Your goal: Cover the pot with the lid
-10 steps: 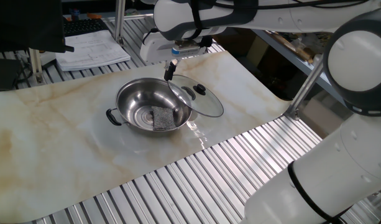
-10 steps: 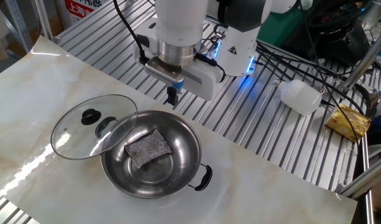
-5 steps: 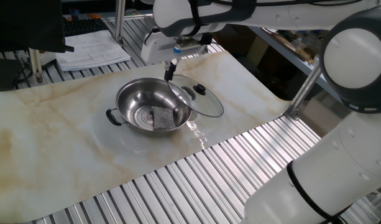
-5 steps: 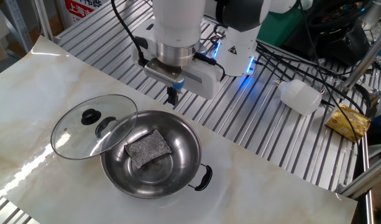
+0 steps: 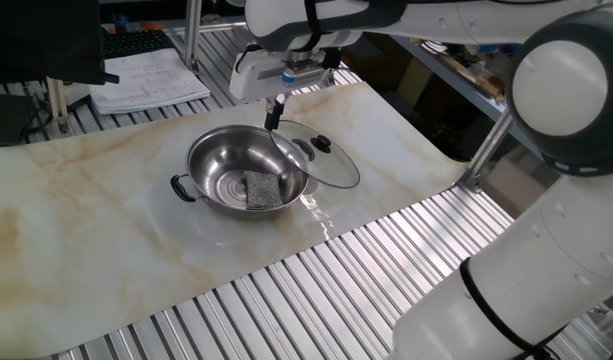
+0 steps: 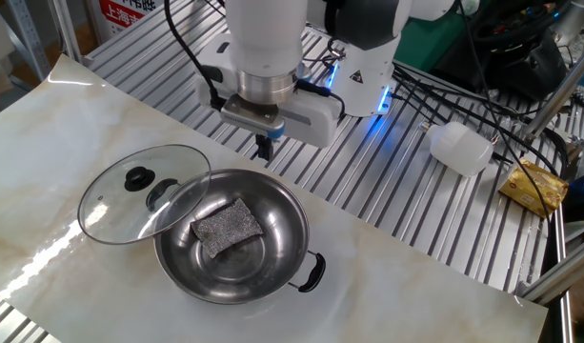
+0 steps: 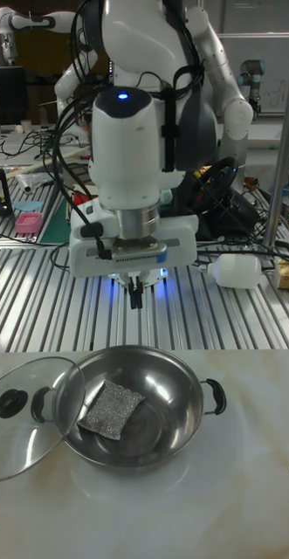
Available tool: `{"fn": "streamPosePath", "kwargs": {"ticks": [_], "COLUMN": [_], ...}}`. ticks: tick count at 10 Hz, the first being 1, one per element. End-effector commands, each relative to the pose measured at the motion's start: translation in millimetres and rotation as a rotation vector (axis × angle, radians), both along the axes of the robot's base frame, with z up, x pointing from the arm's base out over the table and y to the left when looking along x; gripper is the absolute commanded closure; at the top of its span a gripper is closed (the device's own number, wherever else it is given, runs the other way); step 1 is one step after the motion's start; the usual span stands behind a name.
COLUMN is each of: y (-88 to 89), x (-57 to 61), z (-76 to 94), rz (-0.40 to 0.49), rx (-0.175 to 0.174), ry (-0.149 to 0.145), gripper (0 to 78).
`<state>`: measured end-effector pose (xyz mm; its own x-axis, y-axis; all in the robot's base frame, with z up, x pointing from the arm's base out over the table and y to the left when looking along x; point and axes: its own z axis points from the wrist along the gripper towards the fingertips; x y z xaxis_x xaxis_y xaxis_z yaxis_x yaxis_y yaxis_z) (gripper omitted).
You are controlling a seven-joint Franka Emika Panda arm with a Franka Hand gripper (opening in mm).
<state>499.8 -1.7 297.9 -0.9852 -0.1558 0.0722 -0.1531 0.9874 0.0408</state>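
One lid (image 6: 144, 193), clear glass with a black knob (image 6: 137, 176), lies tilted at left in the other fixed view, its right edge propped on the rim of the pot (image 6: 236, 236), the rest resting on the marble tabletop (image 6: 44, 124). Pot is uncovered; a grey scouring pad (image 6: 226, 224) lies flat in its bottom. Gripper (image 6: 265, 148) hangs above the pot's far rim, touching nothing, fingers pressed together and empty. Right of it, a white plastic bottle (image 6: 460, 147) lies on the slatted metal surface.
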Motion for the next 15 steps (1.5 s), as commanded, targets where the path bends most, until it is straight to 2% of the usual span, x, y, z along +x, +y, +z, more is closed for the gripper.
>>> {"fn": "streamPosePath", "kwargs": {"ticks": [1,4,13,15], "y": [-0.5,-3.8,-34.0,-47.8], "x": [1.2,4.2,10.2,21.0], "z": [1.6,2.9,-9.9,-14.7], "rz": [0.000,0.000,0.026,0.029], "rx": [0.003,0.005,0.000,-0.010], "ry": [-0.002,-0.002,-0.015,-0.008], "gripper": [77.6,77.6,77.6,77.6]}}
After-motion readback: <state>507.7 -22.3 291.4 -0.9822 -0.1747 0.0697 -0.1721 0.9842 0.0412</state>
